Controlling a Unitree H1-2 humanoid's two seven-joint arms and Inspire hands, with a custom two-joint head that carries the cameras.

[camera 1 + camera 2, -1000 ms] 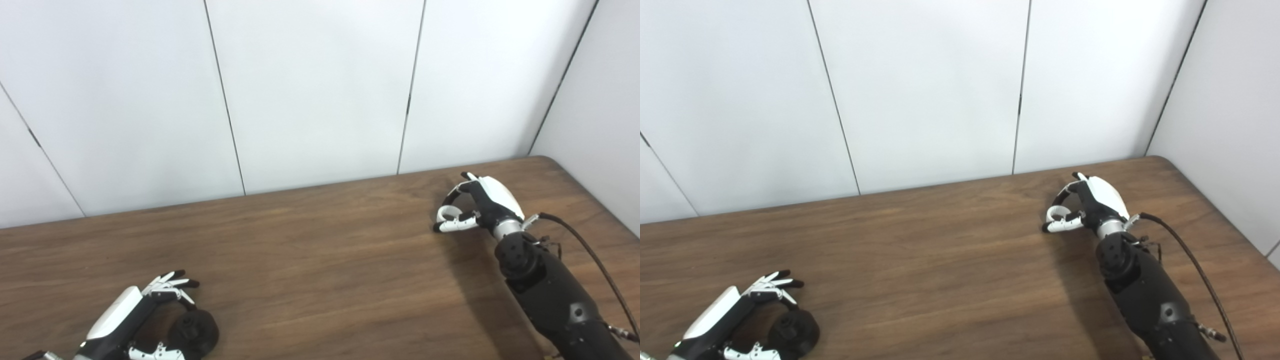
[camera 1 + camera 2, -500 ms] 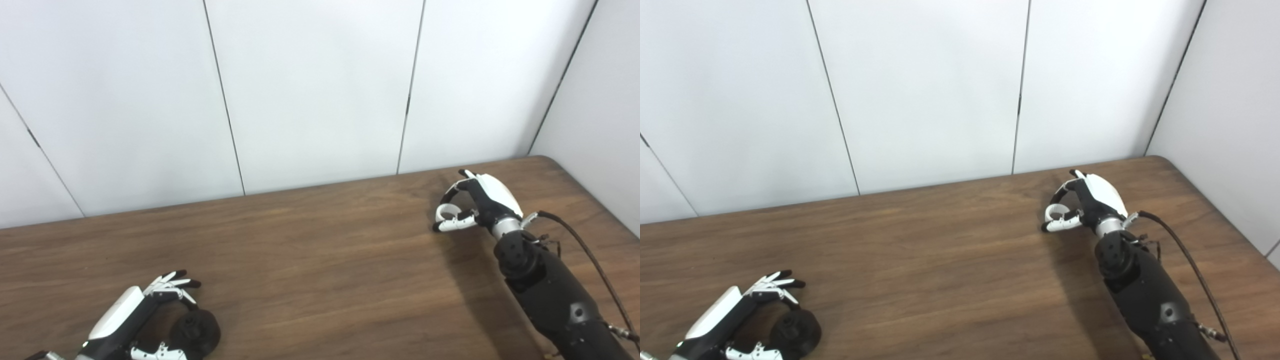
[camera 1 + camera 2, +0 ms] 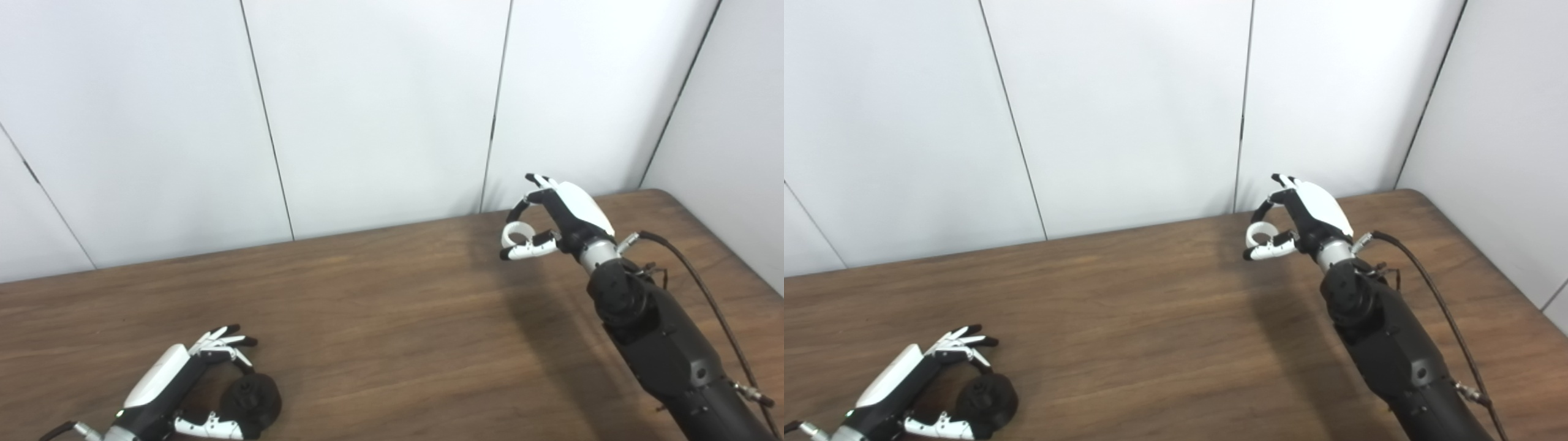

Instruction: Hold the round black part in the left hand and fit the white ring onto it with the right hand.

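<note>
- Now your right hand [image 3: 554, 214] has come up off the table [image 3: 392, 318] with the white ring [image 3: 513, 233] pinched between thumb and fingers; half a second ago the hand was low at the table's far right corner, and now it hangs clear above the wood, a little further in from that corner.
- Your view has also shifted slightly, so allow for that when you read the lift.
- Judged from this, the pickup is done and you can start carrying the ring across to the other part.
- Your left hand [image 3: 177, 383] is curled around the round black part [image 3: 251, 398] at the table's near left edge, thumb beneath and fingers above it. The part looks to sit on or just above the wood; you cannot tell from here whether the grasp is firm or lifted.
- The ring and the black part are well apart, at opposite ends of the table, so nothing is fitted yet.
- The table is dark brown wood grain with a rounded far right corner; the right arm throws a soft shadow across it.
- Behind the table stand plain white wall panels [image 3: 380, 110] with thin dark seams.
</note>
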